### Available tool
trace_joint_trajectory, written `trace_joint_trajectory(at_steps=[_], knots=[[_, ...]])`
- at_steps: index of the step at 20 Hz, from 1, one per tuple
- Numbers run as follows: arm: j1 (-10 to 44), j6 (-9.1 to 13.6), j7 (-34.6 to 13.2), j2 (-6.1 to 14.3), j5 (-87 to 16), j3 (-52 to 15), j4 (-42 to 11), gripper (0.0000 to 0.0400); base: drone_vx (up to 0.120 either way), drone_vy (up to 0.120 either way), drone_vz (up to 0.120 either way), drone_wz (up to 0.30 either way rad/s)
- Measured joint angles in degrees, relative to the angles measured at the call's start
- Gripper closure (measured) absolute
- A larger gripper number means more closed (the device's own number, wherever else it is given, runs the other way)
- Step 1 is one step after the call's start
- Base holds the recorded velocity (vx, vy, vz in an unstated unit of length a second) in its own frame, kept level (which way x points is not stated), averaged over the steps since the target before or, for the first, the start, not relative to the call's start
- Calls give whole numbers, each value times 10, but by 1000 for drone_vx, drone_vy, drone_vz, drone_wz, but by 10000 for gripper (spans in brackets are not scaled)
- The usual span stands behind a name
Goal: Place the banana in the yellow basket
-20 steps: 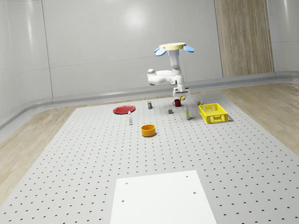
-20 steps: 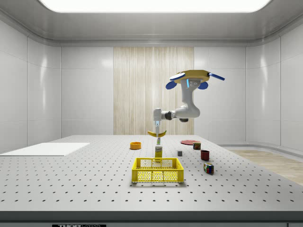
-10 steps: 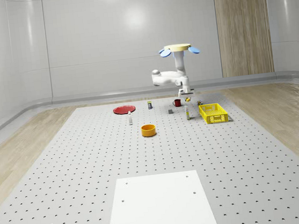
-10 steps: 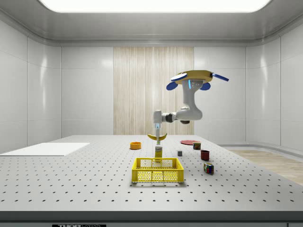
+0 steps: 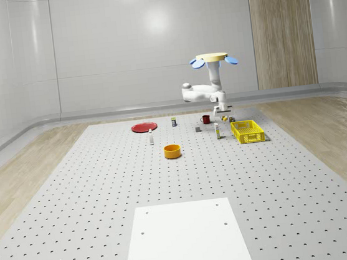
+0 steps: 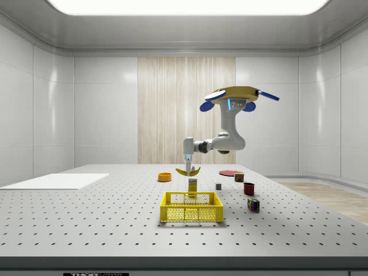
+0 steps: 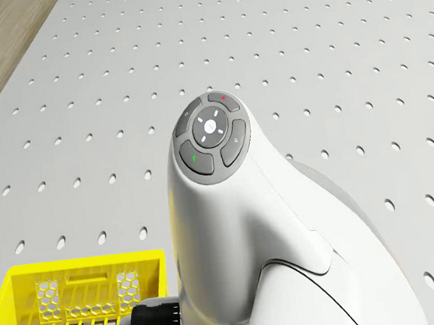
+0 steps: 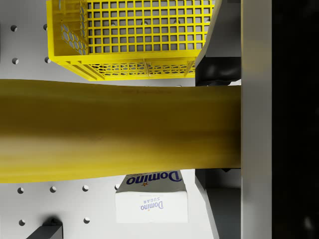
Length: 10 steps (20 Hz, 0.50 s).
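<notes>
step: carry to basket | claw [image 6: 188, 167] clenched on banana [image 6: 188, 171], held aloft above the sugar box [image 6: 192, 184], just short of yellow basket [image 6: 191, 207] | drone [image 6: 233, 95] hovers over the desk [image 6: 86, 218] | next: move over basket, lower, let go

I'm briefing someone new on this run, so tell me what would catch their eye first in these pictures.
First the drone, hovering above the perforated table with its white arm reaching down. Next the banana, held in the gripper in mid-air above a Domino sugar box that stands just behind the yellow basket in the side view. The basket has nothing in it.
</notes>
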<state>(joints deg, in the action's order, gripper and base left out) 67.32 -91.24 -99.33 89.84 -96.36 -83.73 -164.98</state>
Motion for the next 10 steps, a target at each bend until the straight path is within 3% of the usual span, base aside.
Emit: trace_joint_trajectory(at_steps=[2,5,10], knots=[[0,-1,0,1,0,0,0,200,0,120,-20,0],[0,-2,0,2,1,0,0,200,0,120,-120,0],[0,-3,0,4,1,0,0,200,0,120,-32,0]])
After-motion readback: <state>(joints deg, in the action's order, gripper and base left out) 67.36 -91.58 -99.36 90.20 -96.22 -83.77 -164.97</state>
